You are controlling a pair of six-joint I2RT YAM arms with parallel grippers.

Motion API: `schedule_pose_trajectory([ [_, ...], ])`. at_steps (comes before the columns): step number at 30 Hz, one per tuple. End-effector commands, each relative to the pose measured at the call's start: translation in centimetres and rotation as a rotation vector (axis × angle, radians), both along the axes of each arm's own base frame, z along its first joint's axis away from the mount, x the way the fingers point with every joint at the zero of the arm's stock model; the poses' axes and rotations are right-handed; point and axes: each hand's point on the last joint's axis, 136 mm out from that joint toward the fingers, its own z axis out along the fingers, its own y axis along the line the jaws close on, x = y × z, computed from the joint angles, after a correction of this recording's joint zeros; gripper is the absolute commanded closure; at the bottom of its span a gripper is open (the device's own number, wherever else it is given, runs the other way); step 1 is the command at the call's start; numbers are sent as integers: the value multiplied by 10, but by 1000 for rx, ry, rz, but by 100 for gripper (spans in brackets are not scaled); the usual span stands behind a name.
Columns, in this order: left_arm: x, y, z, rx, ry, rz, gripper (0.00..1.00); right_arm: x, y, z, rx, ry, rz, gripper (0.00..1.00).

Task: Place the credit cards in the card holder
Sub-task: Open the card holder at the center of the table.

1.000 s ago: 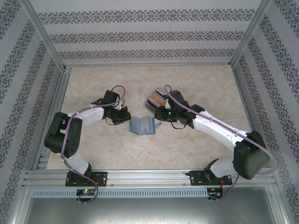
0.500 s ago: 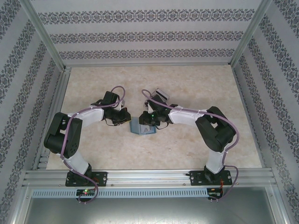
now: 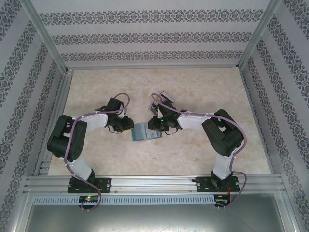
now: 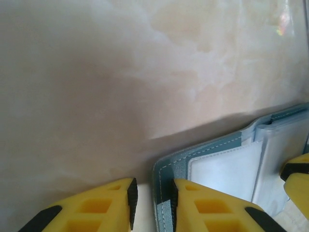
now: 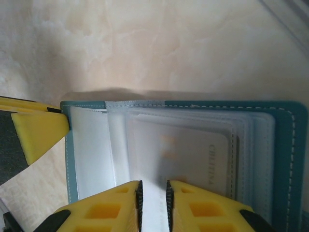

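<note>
The card holder [image 3: 143, 131] lies open on the bench [image 3: 203, 87], near its centre and a little toward 6 o'clock, sleeves facing up. The left end effector [image 4: 152, 198] is at the holder's 10 o'clock. Its jaws are slightly spread and straddle the teal cover's stitched corner edge without squeezing it. The right end effector [image 5: 153, 195] comes in from the holder's 2 o'clock, its jaws slightly apart over a pale inner leaf [image 5: 149, 169]. A credit card [image 5: 193, 159] sits inside a sleeve toward 3 o'clock of that leaf, its lettering faint through the plastic.
</note>
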Motion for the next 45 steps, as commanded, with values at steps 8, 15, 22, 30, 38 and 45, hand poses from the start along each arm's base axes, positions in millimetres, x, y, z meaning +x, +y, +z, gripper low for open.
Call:
schedule_pose_trajectory([
  [8,-3,17,-8,102,21,-8,70,-7,-15,-1,-47,13,-29,75],
  [15,12,10,27,57,-57,-1,67,-5,-4,19,-1,-10,-12,75],
  [22,24,3,72,-4,-173,24,63,-4,0,27,13,-23,-7,75],
  [30,26,0,95,-36,-217,27,61,-2,1,39,28,-43,-8,75],
  [38,29,-12,111,-116,-242,18,60,2,-2,46,35,-61,-14,75],
  [45,30,-18,117,-156,-245,11,60,6,-11,50,42,-68,-37,75],
])
